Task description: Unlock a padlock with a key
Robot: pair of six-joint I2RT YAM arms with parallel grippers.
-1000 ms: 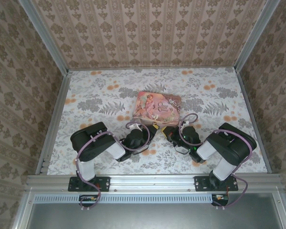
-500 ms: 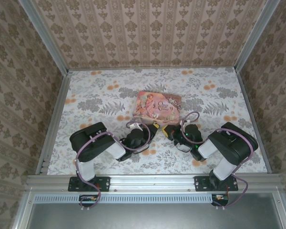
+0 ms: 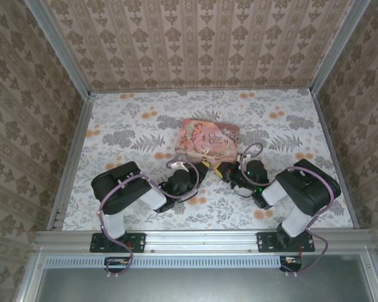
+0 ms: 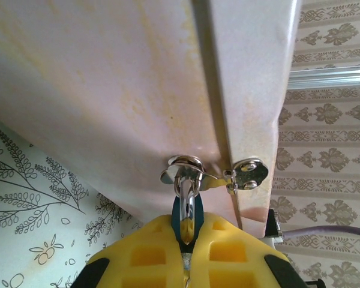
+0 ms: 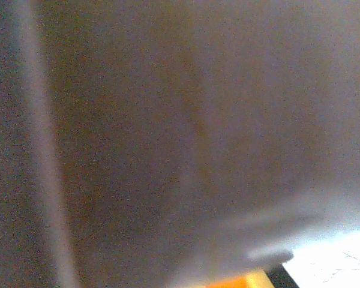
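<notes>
Padlock [image 4: 188,198]: the long axis runs straight out from your left hand [image 4: 186,233], shackle end leading and body end toward the wrist. The shackle is threaded through the clasp [image 4: 181,168] on the near side of the tin [image 4: 108,90]. The left hand's yellow pads [image 4: 147,255] are pressed in on the bluish body, gripping it.

Desk [image 3: 126,126]: a floral sheet in white, grey and orange. Patterned beige walls [image 3: 195,44] close it in on three sides. The tin lies flat at mid-desk.

Left arm [image 3: 123,185]: folded low, elbow out to the left, forearm angled toward the tin's near edge.

Right arm [image 3: 302,185]: mirrors it. Your right hand [image 3: 222,168] is just beside the left one. The right wrist view is a close blur, so I cannot tell how far that hand is open.
</notes>
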